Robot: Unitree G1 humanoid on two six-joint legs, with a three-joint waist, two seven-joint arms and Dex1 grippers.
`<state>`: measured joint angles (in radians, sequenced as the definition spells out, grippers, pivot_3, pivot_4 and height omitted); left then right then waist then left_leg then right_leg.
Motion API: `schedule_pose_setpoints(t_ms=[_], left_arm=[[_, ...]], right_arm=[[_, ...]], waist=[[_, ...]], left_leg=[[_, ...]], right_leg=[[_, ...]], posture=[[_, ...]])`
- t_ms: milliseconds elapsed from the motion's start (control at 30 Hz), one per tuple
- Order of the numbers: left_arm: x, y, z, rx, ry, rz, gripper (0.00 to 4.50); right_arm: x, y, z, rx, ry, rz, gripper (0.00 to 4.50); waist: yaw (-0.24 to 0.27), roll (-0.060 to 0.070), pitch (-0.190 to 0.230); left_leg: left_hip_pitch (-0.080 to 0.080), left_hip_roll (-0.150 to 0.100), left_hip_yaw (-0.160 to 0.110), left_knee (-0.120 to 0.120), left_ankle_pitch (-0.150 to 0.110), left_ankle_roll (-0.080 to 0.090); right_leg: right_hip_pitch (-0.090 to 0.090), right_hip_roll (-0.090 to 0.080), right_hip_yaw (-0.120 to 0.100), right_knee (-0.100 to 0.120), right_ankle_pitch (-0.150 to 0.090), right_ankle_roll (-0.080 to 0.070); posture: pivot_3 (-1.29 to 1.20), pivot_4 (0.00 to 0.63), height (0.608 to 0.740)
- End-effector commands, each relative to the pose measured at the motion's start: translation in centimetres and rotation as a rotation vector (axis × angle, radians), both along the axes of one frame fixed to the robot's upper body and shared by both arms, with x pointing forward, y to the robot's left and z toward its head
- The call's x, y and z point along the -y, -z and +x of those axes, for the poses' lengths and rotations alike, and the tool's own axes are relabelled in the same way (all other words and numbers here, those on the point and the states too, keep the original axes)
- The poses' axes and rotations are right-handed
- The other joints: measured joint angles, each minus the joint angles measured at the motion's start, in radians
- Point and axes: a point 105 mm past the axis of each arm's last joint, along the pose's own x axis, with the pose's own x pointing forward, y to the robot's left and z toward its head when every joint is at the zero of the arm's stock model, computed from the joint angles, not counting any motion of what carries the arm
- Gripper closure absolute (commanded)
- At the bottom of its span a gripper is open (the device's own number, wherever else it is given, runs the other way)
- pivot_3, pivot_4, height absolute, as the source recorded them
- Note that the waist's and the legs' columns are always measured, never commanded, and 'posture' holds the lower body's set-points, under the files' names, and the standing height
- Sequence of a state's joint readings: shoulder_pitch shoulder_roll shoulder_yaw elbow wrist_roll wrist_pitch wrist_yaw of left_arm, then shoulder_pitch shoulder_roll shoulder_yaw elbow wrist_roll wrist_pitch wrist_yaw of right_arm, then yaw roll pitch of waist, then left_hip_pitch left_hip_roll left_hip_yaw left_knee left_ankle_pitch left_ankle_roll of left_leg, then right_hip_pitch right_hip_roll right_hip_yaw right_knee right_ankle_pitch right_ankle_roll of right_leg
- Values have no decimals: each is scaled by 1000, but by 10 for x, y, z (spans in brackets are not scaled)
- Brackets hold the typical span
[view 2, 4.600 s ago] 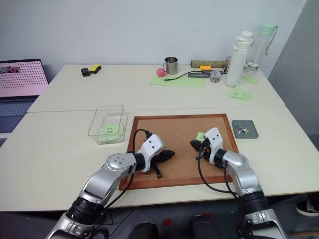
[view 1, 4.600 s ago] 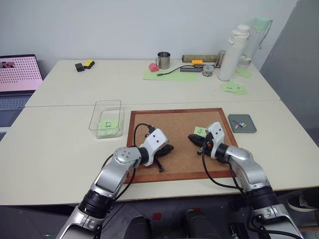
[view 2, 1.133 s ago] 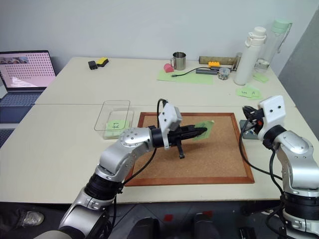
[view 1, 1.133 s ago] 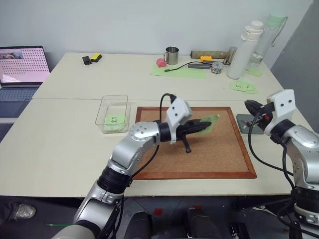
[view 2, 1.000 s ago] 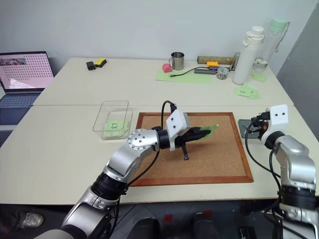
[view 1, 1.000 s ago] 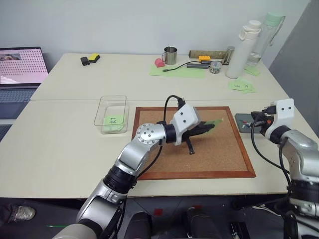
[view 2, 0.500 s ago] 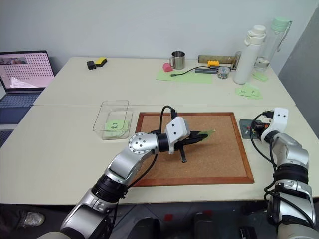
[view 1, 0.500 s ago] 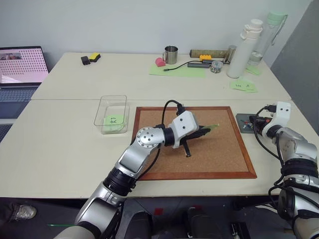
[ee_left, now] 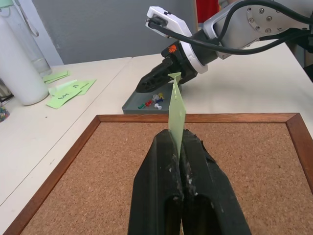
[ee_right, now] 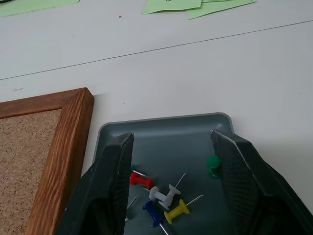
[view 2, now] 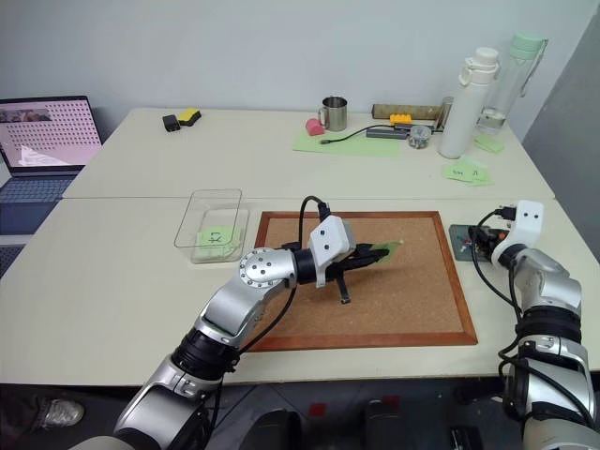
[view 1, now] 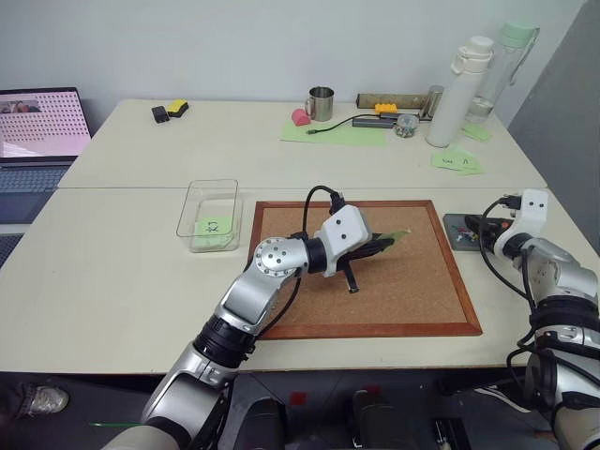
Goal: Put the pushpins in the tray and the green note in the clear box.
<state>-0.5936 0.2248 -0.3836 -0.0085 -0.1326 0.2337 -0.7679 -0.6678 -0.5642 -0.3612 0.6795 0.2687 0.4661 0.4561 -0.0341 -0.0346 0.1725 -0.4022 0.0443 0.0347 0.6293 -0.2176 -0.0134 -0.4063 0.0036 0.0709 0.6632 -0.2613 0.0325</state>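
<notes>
My left gripper (ee_left: 178,147) is shut on the green note (ee_left: 176,112), which stands up on edge between its fingers, above the cork board (view 1: 412,291). At the board's right edge my right gripper (ee_right: 172,138) is open, its fingers (ee_right: 105,186) straddling the dark-grey tray (ee_right: 166,119) just above it. Several pushpins (ee_right: 161,196) lie in the tray: red, white, blue and yellow in a cluster, and a green one (ee_right: 212,164) apart by one finger. The clear box (view 1: 208,214) sits left of the board with another green note (view 1: 213,226) lying in it.
A laptop (view 1: 42,122) is at the far left. At the back stand a metal mug (view 1: 322,103), a large pale-green sheet (view 1: 333,134), a white bottle (view 1: 450,94) and loose green notes (view 1: 455,161). The table's right edge lies well beyond the tray.
My right gripper has moved sideways over the tray and its fingers have parted. My left gripper has risen with the note in it.
</notes>
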Motion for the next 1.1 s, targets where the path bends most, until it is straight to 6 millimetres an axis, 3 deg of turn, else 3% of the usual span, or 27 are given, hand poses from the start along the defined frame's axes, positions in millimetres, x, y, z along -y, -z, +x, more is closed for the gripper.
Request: schedule_pose_setpoints(t_ms=[33,300,467,567,700,867,1100], left_arm=[[1,-17,-1,47,9,-40,4500],[1,-18,-1,47,6,-45,4500],[-1,-18,-1,45,2,-44,4500],[-1,-17,-1,45,2,-43,4500],[0,-17,-2,44,5,-44,4500],[0,-18,-2,44,7,-45,4500],[-1,-18,-2,44,6,-43,4500]], right_arm=[[3,-26,2,87,-11,-11,1710],[0,-25,-1,86,-64,-88,263],[-6,-20,-10,117,-217,-464,263],[-5,-16,-12,120,-240,-523,263],[-6,-19,-11,145,-218,-436,263],[-7,-29,-6,184,-153,-185,263],[-10,-27,-2,166,-81,83,263]], waist=[[0,0,0],[0,0,0],[1,0,0],[-2,0,0],[-5,0,0],[-5,0,0],[0,0,0]], left_leg=[[0,0,0,0,0,0],[0,0,0,0,0,0],[0,0,0,0,0,0],[0,0,0,0,0,0],[1,0,0,0,0,0],[1,0,0,0,0,0],[1,0,0,0,0,0]], right_leg=[[0,0,0,0,0,0],[0,0,0,0,0,0],[0,0,0,0,0,1],[0,0,0,0,-1,2],[0,0,0,1,-1,2],[1,0,0,1,0,0],[1,0,0,1,0,0]], posture=[[0,150,740],[0,150,740],[0,150,740],[0,150,740],[0,150,740],[0,150,740],[0,150,740]])
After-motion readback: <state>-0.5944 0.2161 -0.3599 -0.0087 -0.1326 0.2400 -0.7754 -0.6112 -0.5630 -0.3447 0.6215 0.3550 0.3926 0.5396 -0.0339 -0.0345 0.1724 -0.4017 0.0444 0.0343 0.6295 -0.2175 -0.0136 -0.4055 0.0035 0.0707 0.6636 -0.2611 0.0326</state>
